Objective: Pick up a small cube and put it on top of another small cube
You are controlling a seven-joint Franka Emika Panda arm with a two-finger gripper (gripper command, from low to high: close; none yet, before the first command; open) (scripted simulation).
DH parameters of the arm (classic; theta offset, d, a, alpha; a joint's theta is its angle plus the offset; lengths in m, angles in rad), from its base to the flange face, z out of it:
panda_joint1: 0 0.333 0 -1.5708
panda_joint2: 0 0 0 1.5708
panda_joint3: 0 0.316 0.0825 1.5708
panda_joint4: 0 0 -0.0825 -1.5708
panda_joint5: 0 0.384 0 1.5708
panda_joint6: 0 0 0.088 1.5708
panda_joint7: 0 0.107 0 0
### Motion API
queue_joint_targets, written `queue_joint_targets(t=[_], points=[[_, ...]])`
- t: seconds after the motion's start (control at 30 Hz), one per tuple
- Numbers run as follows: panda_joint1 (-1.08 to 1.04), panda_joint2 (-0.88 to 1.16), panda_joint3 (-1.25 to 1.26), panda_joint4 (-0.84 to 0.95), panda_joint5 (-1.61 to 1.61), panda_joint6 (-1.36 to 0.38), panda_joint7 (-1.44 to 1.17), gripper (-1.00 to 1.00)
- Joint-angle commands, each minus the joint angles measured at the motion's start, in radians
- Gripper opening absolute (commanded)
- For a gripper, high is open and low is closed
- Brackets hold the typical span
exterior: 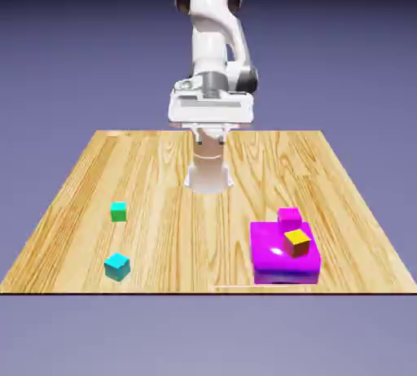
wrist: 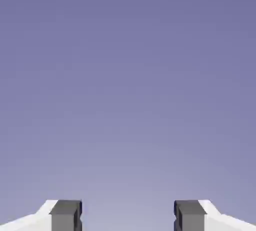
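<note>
The small green cube [exterior: 119, 212] sits on the wooden table toward the exterior view's left. The small magenta-pink cube [exterior: 289, 217] stands at the far edge of a large magenta block, toward the right; I cannot tell whether it rests on the block or behind it. My gripper [exterior: 210, 134] hangs high over the table's far edge, near the robot's base, well away from both cubes. In the hand view the gripper [wrist: 128, 217] is open, its two grey fingertips [wrist: 66, 215] wide apart with only the blue-violet backdrop between them. No cube shows in that view.
A large flat magenta block [exterior: 273, 260] lies near the front right, with an orange-yellow cube [exterior: 297, 242] on top of it. A cyan-turquoise cube [exterior: 117, 266] sits near the table's front left edge [exterior: 163, 291].
</note>
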Motion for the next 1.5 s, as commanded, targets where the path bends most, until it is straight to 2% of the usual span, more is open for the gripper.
queue_joint_targets(t=[0.0,0.87,1.27,1.3,1.47], points=[[-0.036,0.022,0.003,0.002,-0.014,-0.012,-0.023,0.0],[-0.976,0.603,0.08,0.053,-0.376,-0.334,-0.606,0.0],[-0.584,0.863,-0.311,0.078,-0.3,-0.095,-0.648,0.0],[-0.584,0.863,-0.311,0.078,-0.3,-0.095,-0.648,-1.0],[-0.729,0.767,-0.167,0.069,-0.328,-0.183,-0.632,-1.0]])
